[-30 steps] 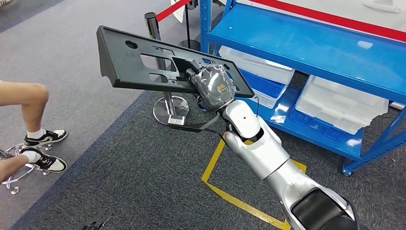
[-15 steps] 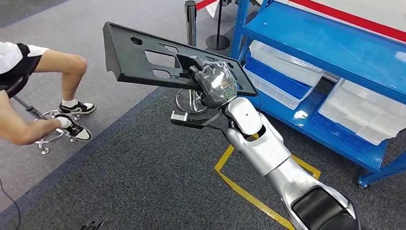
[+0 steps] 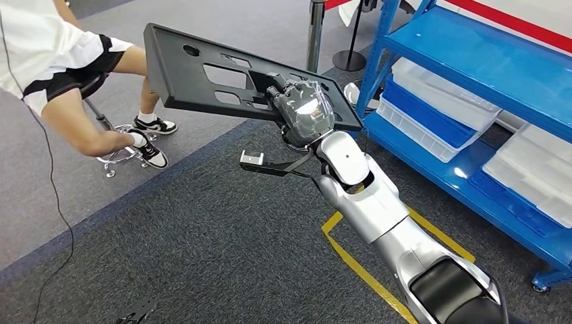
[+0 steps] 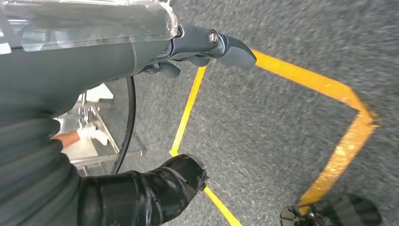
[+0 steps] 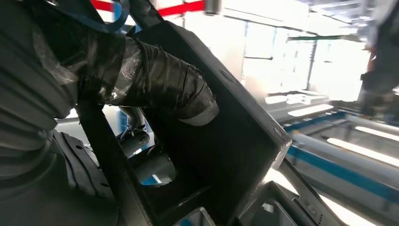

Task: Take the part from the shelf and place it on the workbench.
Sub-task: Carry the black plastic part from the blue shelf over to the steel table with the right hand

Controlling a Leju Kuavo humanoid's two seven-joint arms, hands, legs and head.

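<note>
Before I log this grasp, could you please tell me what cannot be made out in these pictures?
- Head view: how the fingers of the right hand grip the black part, hidden by the hand's own back.
- Right wrist view: the part's outline, too close and dark; the background is washed out.
- Head view: the person, cut off by the top edge; the blue shelf, cut off at the right.

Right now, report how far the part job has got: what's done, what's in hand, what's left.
Done: the long flat black plastic panel with cut-outs is off the blue metal shelf rack, which stands to the right. In hand: the right hand grips the panel through a central cut-out and holds it above the grey carpet. The left hand holds nothing. Left: placing it on the workbench, which I cannot see here.
</note>
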